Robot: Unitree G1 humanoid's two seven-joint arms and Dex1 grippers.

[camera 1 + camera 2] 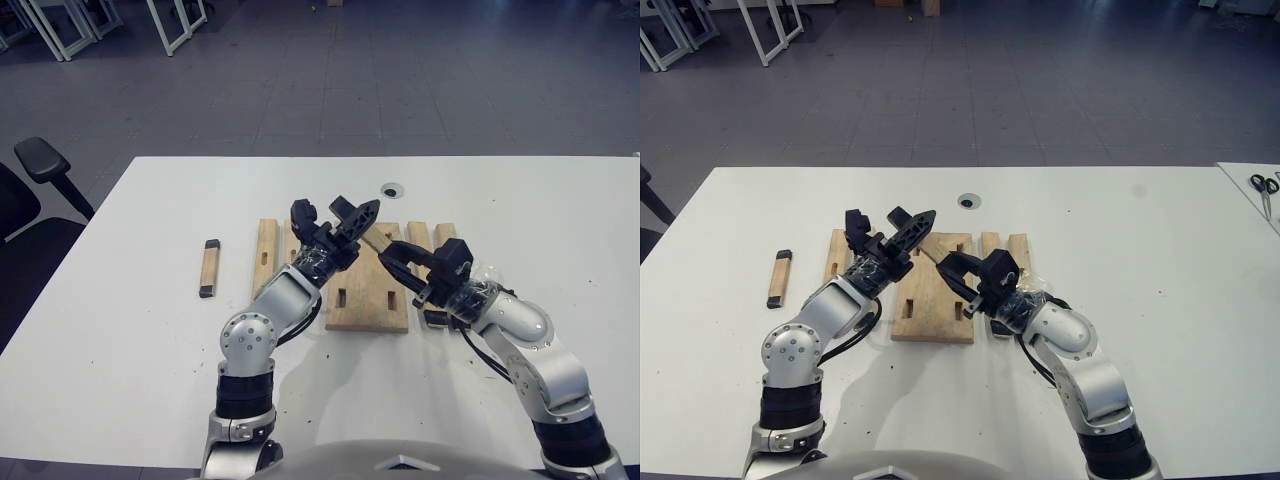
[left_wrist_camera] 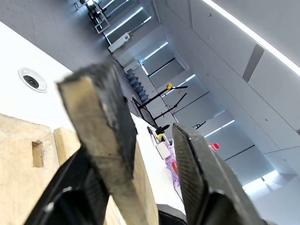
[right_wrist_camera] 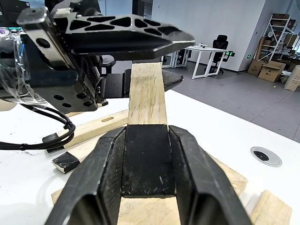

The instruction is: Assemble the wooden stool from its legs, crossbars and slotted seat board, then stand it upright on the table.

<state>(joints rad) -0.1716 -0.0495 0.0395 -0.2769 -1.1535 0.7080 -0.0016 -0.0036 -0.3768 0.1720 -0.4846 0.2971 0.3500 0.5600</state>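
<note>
We see bright, even light from long ceiling strips (image 2: 243,29); the white bench (image 1: 110,380) shines mildly, and shadows on it lie soft and pale.

Pale-wood seat board (image 1: 370,295), dark slots. Pale leg (image 3: 146,93), black end band. Pale crossbar (image 1: 209,268), ends seemingly black. White table (image 1: 120,330).
</note>
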